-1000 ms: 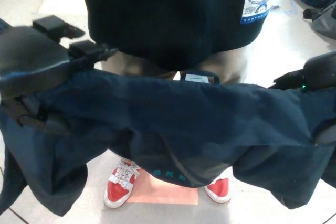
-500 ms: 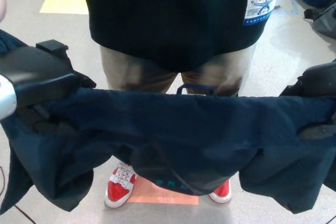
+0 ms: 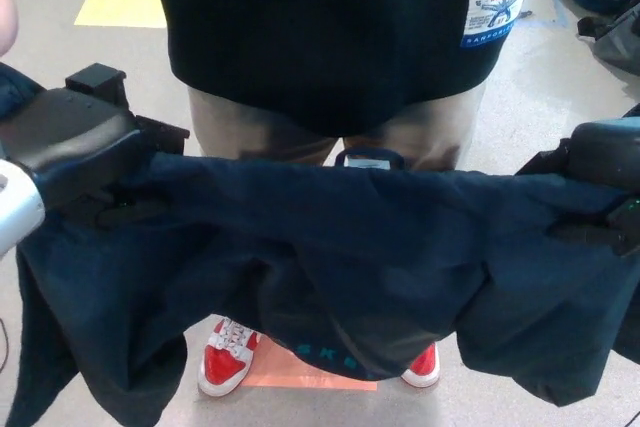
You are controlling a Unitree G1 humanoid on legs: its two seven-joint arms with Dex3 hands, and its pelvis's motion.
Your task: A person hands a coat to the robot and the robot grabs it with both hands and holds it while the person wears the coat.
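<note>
Coat first: a big dark navy coat of soft cloth (image 3: 350, 247) hangs spread out wide between the robot's two black hands. It sags in the middle, and its ends droop down at both sides. A small loop at the collar (image 3: 367, 157) sticks up at the top edge, right in front of the person.

The robot's left hand (image 3: 85, 147) is at one top end of the coat, with cloth bunched up against it and under it. It looks closed on the coat there. The right hand (image 3: 600, 182) is at the other top end, and the cloth wraps around it too. Most of its fingers are hidden by the cloth, but it seems to be clamped on the coat as well, because that end stays up.

A person in a black top with a white and blue label and tan trousers (image 3: 350, 37) stands very close, just behind the coat. Red and white shoes (image 3: 232, 355) peek out under it, on the pale floor (image 3: 540, 87).

I think the job now is just to hold on well. Both hands should grip tight and stay at the same height, so the top edge is flat and the arm holes are easy to find. The hands should stay wide apart and not wobble. If one hand lets go, the coat would likely slide down to the floor.
</note>
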